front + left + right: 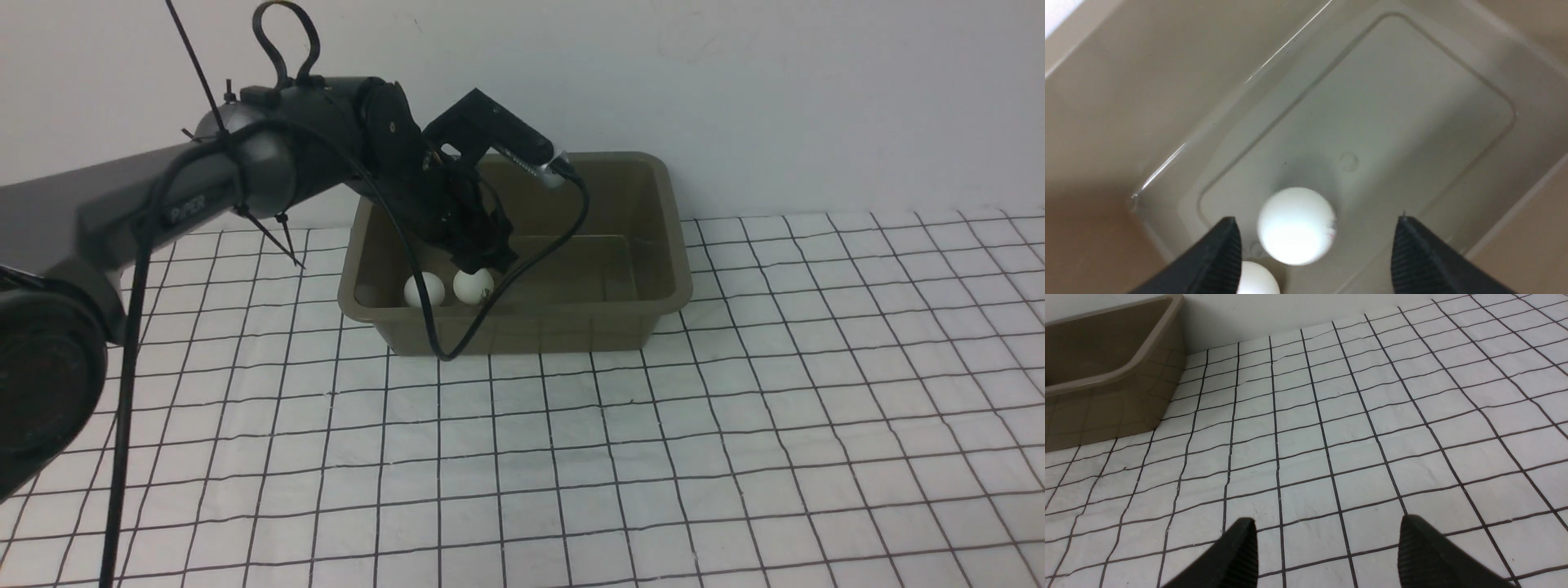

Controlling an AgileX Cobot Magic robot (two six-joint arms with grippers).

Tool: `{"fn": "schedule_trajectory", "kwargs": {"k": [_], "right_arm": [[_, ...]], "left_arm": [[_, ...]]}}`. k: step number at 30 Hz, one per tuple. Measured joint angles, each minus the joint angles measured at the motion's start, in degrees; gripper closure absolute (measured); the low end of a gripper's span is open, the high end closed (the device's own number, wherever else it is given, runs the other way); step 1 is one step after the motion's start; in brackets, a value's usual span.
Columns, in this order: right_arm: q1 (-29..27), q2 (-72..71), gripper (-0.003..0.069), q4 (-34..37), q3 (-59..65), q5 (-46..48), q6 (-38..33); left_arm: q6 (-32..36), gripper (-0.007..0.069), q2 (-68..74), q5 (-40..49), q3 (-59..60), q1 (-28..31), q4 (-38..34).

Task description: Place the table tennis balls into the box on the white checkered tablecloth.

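Note:
Both table tennis balls (424, 289) (473, 286) are inside the olive-grey box (531, 331), side by side near its front left corner. The box stands at the back of the white checkered tablecloth (653, 457). My left gripper (483, 255) reaches down into the box just above the right-hand ball. In the left wrist view the left gripper (1317, 221) is open; one ball (1296, 226) is below the jaws, touching neither finger, and the other ball (1257, 281) is half hidden behind one finger. My right gripper (1327, 524) is open and empty over the cloth.
The left arm's black cable (457, 347) hangs over the box's front wall. A plain wall stands right behind the box. In the right wrist view the box corner (1106, 375) is off to one side, with checkered cloth (1351, 416) ahead.

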Motion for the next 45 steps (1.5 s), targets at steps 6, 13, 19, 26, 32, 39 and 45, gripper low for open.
{"fn": "schedule_trajectory", "kwargs": {"k": [6, 13, 19, 26, 32, 39, 45], "right_arm": [[0.00, 0.00, 0.0239, 0.00, 0.00, 0.00, 0.00], [0.00, 0.00, 0.0239, 0.00, 0.00, 0.00, 0.00], [0.00, 0.00, 0.0239, 0.00, 0.00, 0.00, 0.00], [0.00, 0.00, 0.0239, 0.00, 0.00, 0.00, 0.00], [0.00, 0.00, 0.0239, 0.00, 0.00, 0.00, 0.00], [0.00, 0.00, 0.0239, 0.00, 0.00, 0.00, 0.00], [0.00, 0.00, 0.0239, 0.00, 0.00, 0.00, 0.00]], "left_arm": [[0.00, 0.0234, -1.95, 4.58, -0.82, 0.00, 0.19], [-1.17, 0.0545, -13.81, 17.90, -1.40, 0.00, 0.44], [-2.36, 0.0629, -28.25, 17.40, 6.29, 0.00, 1.18], [-2.55, 0.0629, -47.57, 7.58, 27.55, 0.00, 1.30], [-2.55, 0.0629, -61.68, 2.40, 43.83, 0.00, 1.47], [-2.44, 0.0629, -70.34, 11.45, 46.84, 0.00, 1.47], [-2.80, 0.0629, -75.70, 18.60, 46.90, 0.00, 0.84]]}}
